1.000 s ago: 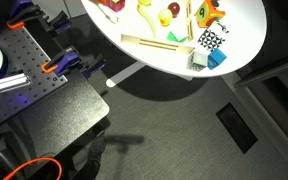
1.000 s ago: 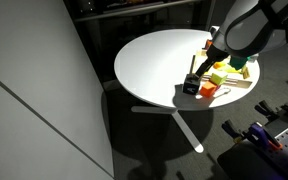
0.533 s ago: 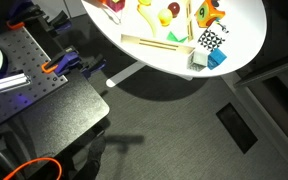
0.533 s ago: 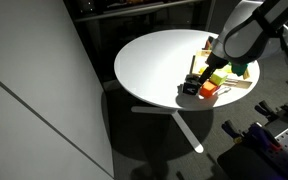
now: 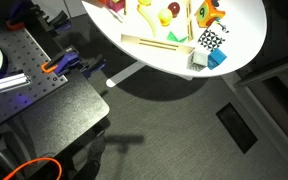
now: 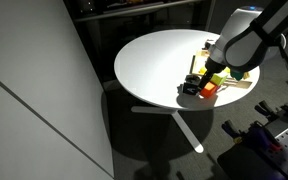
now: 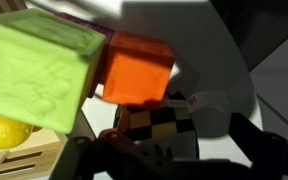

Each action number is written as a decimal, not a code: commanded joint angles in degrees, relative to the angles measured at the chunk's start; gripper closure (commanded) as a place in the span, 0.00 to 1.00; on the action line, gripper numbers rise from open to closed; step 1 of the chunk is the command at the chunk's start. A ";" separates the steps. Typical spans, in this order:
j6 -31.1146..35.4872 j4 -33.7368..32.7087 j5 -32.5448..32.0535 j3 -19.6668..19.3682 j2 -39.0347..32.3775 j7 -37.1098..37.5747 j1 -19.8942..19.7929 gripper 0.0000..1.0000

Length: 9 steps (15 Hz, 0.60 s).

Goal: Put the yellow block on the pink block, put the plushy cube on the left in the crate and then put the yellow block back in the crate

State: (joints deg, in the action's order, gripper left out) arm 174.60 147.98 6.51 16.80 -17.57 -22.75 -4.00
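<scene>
I judge the first step done, the yellow block [image 7: 39,70] seemingly perched on the pink block [image 7: 136,70] beside the crate [image 7: 24,158], while my end effector [image 7: 174,156] hangs open over the plushy cube [image 7: 160,124] on the worktop [image 7: 219,55], so both crate placements remain.

The yellow block [image 7: 39,70] is showing a matt, embossed face beside the pink block [image 7: 134,70], which is looking smooth; near it, the crate [image 7: 26,158] is showing pale bare wood
</scene>
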 commanded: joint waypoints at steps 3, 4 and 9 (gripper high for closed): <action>2.22 -2.02 -5.36 -1.01 -2.55 2.49 -0.07 0.00; 2.41 -2.24 -5.97 -1.28 -2.81 2.89 0.10 0.00; 1.83 -1.57 -7.08 -0.50 -2.66 3.15 -0.66 0.00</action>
State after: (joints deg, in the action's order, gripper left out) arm 176.37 146.51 1.54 15.96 -20.03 -21.39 -4.02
